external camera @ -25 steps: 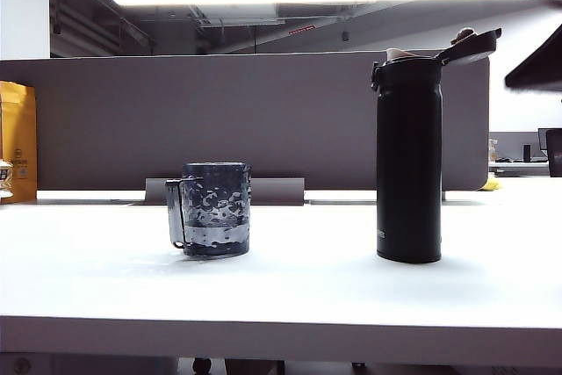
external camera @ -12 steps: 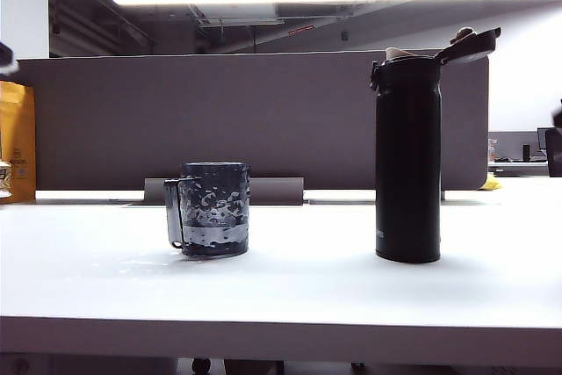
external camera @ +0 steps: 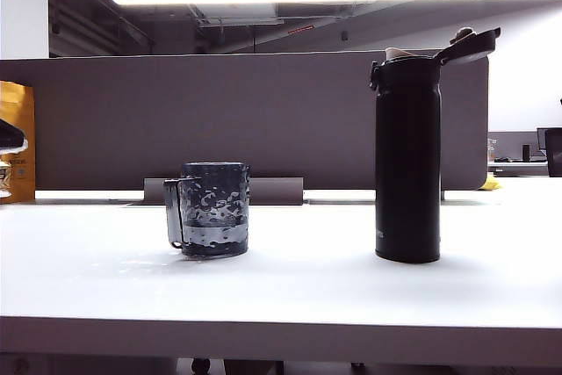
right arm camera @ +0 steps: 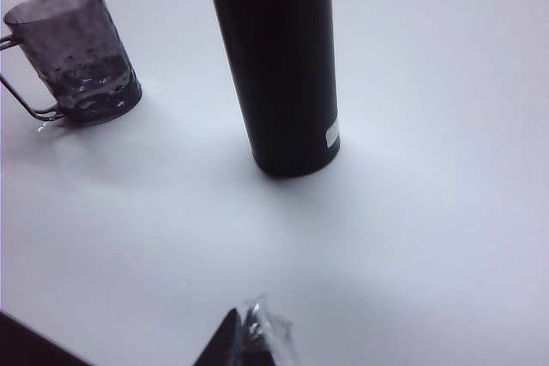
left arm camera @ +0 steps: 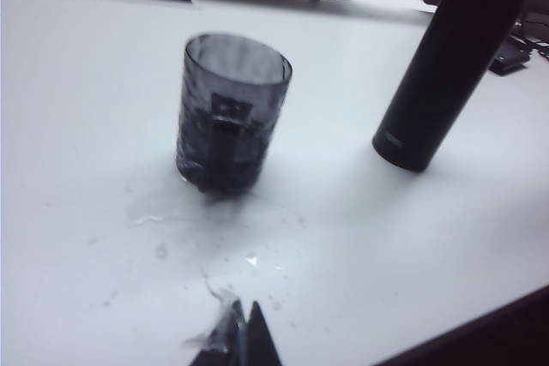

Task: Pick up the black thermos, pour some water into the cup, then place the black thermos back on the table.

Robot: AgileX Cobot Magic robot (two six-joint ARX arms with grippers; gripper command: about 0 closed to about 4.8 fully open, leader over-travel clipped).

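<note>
The black thermos (external camera: 408, 155) stands upright on the white table (external camera: 307, 296) at the right, its flip lid (external camera: 470, 44) hinged open. The cup (external camera: 211, 208), a dark dimpled glass mug, stands to its left with its handle turned left. In the left wrist view my left gripper (left arm camera: 244, 332) is shut and empty, well back from the cup (left arm camera: 232, 113) and the thermos (left arm camera: 450, 57). Its dark tip (external camera: 10, 136) shows at the exterior view's left edge. My right gripper (right arm camera: 244, 332) is shut and empty, held back from the thermos (right arm camera: 279, 57) and the cup (right arm camera: 77, 53).
A grey partition panel (external camera: 263, 111) runs behind the table. A yellow bag (external camera: 18, 142) stands at the far left. Water splashes (left arm camera: 171, 229) lie on the tabletop near the cup. The table's thick front edge (external camera: 281, 340) is close to the camera.
The right arm's dark shape at the upper right dropped and left the exterior view. The left gripper's tip appeared at the left edge and sank lower. Thermos and cup stayed put.
</note>
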